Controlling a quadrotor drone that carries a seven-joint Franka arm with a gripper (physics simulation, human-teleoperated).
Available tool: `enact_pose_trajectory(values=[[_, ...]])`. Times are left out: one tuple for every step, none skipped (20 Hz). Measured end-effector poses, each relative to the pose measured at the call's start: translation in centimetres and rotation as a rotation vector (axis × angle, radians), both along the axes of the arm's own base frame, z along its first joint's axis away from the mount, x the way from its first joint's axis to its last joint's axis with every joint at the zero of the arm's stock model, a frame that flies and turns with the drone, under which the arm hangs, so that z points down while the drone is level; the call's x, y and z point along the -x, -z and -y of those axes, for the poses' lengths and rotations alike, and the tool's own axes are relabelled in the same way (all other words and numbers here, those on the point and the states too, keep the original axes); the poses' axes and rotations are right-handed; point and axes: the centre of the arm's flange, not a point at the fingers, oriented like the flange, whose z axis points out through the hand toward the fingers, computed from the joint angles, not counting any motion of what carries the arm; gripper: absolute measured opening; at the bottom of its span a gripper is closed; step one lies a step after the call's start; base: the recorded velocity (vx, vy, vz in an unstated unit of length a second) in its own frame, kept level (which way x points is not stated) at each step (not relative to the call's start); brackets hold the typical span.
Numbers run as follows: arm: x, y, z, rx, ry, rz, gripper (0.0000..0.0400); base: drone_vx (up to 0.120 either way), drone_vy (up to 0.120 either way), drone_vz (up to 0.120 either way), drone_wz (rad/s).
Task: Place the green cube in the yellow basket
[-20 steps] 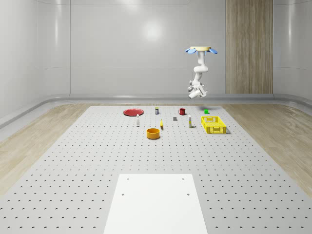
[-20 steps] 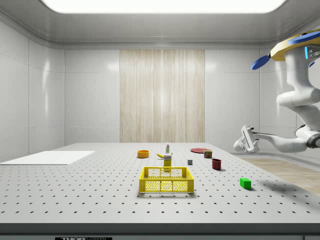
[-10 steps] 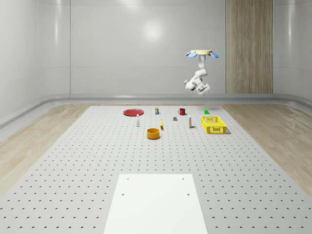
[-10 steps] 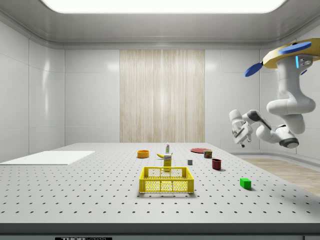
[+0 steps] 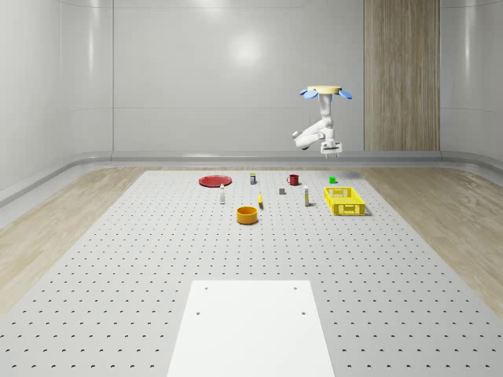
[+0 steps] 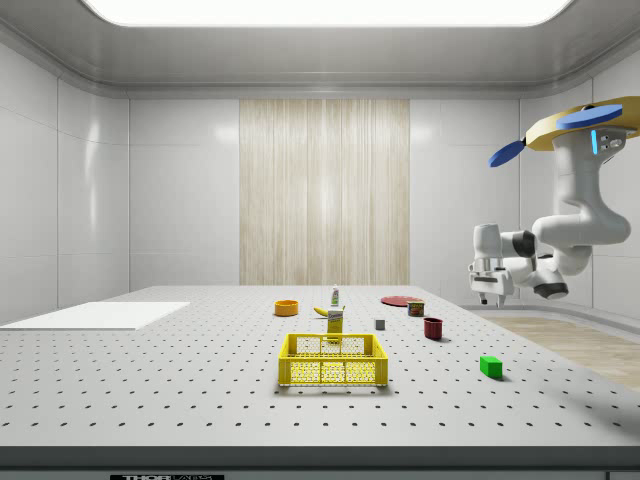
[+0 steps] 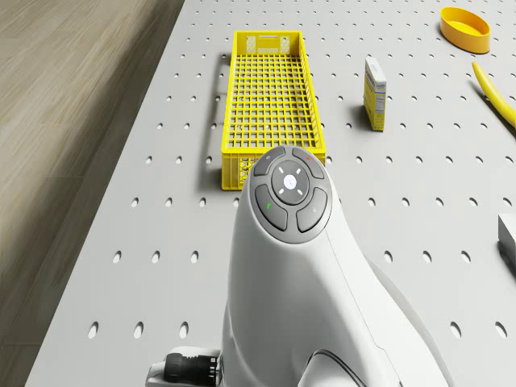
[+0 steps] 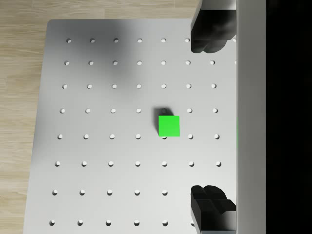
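The green cube (image 8: 169, 126) sits on the perforated desk (image 8: 97, 146), near the desk's far corner in the whole-scene view (image 5: 332, 180), just beyond the end of the yellow basket (image 5: 344, 201) and apart from it. In the side view the cube (image 6: 490, 366) lies to the right of the basket (image 6: 333, 361), with bare desk between them.

High above the cube hangs the pincer (image 8: 210, 122), pointing down; its two dark fingertips (image 8: 209, 36) stand wide apart and hold nothing. Part of the wrist view beside them is cut off by a black band and a pale strip. In the side view the pincer (image 6: 488, 295) is small and its fingers are hard to make out.

The drone (image 6: 585, 120) hovers in the air over the desk's far corner, its bent arm (image 7: 290, 266) hiding much of the desk below in the drone view.

A red mug (image 6: 433, 328) stands near the cube.
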Motion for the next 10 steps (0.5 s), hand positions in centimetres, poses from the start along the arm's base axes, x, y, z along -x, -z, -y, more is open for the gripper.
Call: enact_pose_trajectory(values=[[0.00,0.01,0.13,0.013,0.000,0.000,0.0400,0.120,0.000,-0.120,0.000],[0.00,0.03,0.24,0.024,0.001,-0.001,0.0400,0.080,0.000,-0.120,0.000],[0.00,0.03,0.33,0.033,0.001,-0.001,0.0400,0.000,0.000,-0.120,0.000],[0.00,0.04,0.40,0.041,0.001,-0.001,0.0400,0.000,0.000,-0.120,0.000],[0.00,0.05,0.46,0.047,0.001,-0.002,0.0400,0.000,0.000,-0.120,0.000],[0.00,0.05,0.52,0.052,0.001,-0.002,0.0400,0.000,-0.040,-0.120,0.000],[0.00,0.05,0.56,0.057,0.001,-0.002,0.0400,0.000,-0.120,-0.120,0.000],[0.01,0.05,0.60,0.061,0.001,-0.002,0.0400,0.000,-0.040,-0.120,0.000],[0.01,0.06,0.63,0.064,0.001,-0.002,0.0400,0.000,0.000,-0.120,0.000],[0.01,0.06,0.65,0.066,0.002,-0.002,0.0400,0.000,0.000,-0.120,0.000]])
